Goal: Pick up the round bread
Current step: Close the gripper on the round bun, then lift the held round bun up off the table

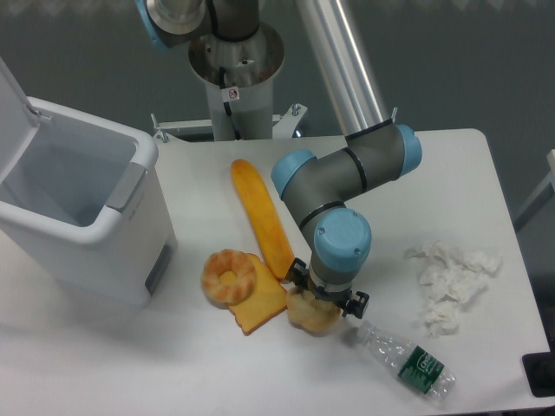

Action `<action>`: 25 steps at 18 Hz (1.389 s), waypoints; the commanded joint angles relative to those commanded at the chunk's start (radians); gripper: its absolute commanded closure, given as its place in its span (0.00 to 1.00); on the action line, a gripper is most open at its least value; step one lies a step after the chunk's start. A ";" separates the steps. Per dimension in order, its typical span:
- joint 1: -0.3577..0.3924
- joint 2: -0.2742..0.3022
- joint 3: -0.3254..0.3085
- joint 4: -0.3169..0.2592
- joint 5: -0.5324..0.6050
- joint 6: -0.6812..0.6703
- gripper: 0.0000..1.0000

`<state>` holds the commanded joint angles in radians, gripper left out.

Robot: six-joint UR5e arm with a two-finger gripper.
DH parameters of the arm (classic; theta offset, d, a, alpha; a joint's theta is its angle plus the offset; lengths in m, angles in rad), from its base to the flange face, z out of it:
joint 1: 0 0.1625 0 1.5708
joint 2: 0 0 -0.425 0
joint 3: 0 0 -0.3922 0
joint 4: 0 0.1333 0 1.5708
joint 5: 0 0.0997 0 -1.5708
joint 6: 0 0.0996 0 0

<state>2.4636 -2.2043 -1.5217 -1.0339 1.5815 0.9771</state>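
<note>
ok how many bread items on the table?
4: baguette centre, ring bread left of it, toast slice beside the ring, round bread under the gripper. None visibly hidden.

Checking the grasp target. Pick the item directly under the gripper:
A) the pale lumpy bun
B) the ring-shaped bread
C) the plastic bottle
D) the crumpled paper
A: the gripper sits right over the round bread, while the ring-shaped bread, plastic bottle and crumpled paper lie off to the sides.
</note>
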 joint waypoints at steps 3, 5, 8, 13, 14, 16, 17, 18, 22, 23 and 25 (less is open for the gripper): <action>-0.002 0.006 -0.003 -0.002 -0.002 0.002 0.76; -0.002 0.012 -0.003 -0.002 -0.005 -0.002 1.00; 0.000 0.043 0.000 -0.006 -0.003 -0.035 1.00; 0.003 0.089 0.002 -0.012 0.011 -0.044 1.00; 0.008 0.103 0.000 -0.014 0.012 -0.043 1.00; 0.027 0.145 0.002 -0.029 0.011 -0.032 1.00; 0.047 0.165 0.009 -0.058 0.009 -0.032 1.00; 0.054 0.175 0.026 -0.090 0.009 -0.032 1.00; 0.078 0.183 0.099 -0.138 0.008 -0.023 1.00; 0.081 0.183 0.116 -0.137 0.008 0.006 1.00; 0.086 0.184 0.150 -0.137 0.005 0.028 1.00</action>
<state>2.5495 -2.0203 -1.3716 -1.1704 1.5861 1.0048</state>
